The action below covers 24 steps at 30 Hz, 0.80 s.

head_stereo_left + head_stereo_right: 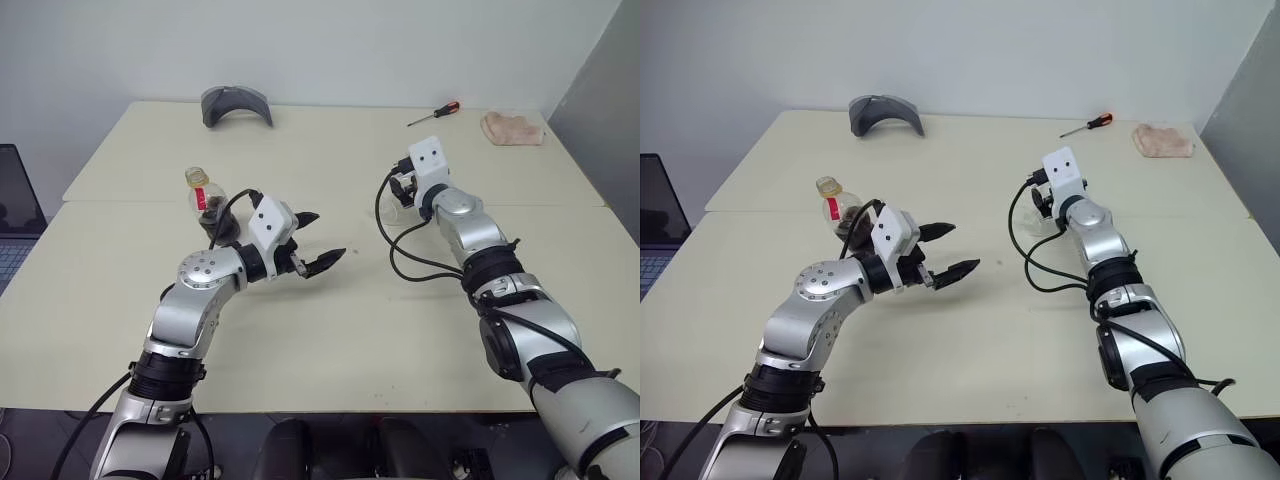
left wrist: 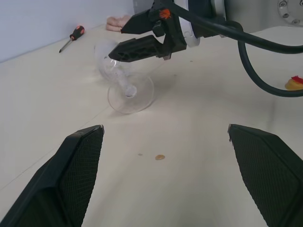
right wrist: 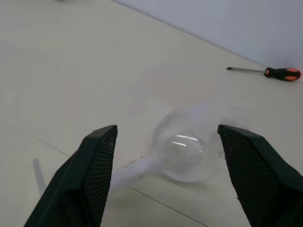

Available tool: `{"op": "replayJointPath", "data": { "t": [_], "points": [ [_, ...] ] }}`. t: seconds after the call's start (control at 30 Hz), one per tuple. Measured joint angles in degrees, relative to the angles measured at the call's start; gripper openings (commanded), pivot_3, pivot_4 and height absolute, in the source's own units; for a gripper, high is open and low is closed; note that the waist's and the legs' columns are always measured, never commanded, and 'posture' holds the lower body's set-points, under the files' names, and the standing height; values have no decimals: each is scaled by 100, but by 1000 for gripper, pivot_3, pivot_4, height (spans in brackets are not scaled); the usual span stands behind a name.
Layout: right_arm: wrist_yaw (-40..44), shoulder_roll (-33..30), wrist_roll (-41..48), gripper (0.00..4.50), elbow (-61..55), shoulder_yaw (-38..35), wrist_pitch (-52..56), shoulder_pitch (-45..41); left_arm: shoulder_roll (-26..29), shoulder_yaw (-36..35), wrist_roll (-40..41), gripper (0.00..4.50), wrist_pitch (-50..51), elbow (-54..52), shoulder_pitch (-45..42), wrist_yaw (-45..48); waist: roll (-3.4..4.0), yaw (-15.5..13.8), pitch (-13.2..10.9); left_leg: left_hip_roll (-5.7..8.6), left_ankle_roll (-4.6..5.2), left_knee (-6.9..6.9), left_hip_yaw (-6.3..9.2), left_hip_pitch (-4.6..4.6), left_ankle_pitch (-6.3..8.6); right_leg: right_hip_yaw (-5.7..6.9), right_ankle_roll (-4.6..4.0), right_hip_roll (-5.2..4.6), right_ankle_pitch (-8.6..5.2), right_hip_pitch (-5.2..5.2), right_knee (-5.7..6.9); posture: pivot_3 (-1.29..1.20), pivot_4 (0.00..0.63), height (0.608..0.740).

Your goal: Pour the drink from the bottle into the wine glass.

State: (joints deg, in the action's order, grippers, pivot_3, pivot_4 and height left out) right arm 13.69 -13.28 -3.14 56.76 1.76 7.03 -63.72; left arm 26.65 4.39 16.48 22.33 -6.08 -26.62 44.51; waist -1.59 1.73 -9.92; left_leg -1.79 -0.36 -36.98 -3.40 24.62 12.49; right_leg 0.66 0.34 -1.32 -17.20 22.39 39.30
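The wine glass (image 3: 182, 146) stands upright on the table; its round foot (image 2: 130, 97) shows in the left wrist view. My right gripper (image 3: 166, 127) is open, one finger on each side of the bowl without touching it. The bottle (image 1: 205, 200), with a little dark drink at its bottom, stands upright at the left, behind my left arm. My left gripper (image 1: 322, 237) is open and empty over the table's middle, pointing toward the glass.
At the table's back lie a screwdriver (image 1: 435, 113), a pink cloth (image 1: 512, 128) and a grey curved object (image 1: 236, 103). A laptop (image 1: 15, 200) stands off the left edge. A small brown drop (image 2: 160, 157) marks the tabletop.
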Motion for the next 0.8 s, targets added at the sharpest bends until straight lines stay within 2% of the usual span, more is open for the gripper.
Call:
{"op": "replayJointPath", "data": {
  "t": [0.1, 0.5, 0.8],
  "points": [
    [146, 3, -14, 1656, 179, 6, 2, -38, 0, 3, -7, 4500, -3, 1, -5, -5, 0, 0, 0, 1, 0, -2, -1, -2, 0, -1, 0, 0, 0, 0, 4, 0, 150, 740],
    [427, 70, -248, 1656, 1095, 78, -170, -688, -47, 87, -36, 4500, -13, 2, -35, -11, 0, -1, 0, 1, -1, -2, 0, -11, -1, -2, -1, 0, 0, 0, 23, 0, 150, 740],
    [641, 75, -439, 1656, 1528, 145, -170, -749, -88, 101, -77, 4500, -18, 3, -40, -15, 0, -1, 0, 1, -3, -2, -1, -12, -3, -3, -1, 0, 0, 0, 24, 0, 150, 740]
  ]
}}
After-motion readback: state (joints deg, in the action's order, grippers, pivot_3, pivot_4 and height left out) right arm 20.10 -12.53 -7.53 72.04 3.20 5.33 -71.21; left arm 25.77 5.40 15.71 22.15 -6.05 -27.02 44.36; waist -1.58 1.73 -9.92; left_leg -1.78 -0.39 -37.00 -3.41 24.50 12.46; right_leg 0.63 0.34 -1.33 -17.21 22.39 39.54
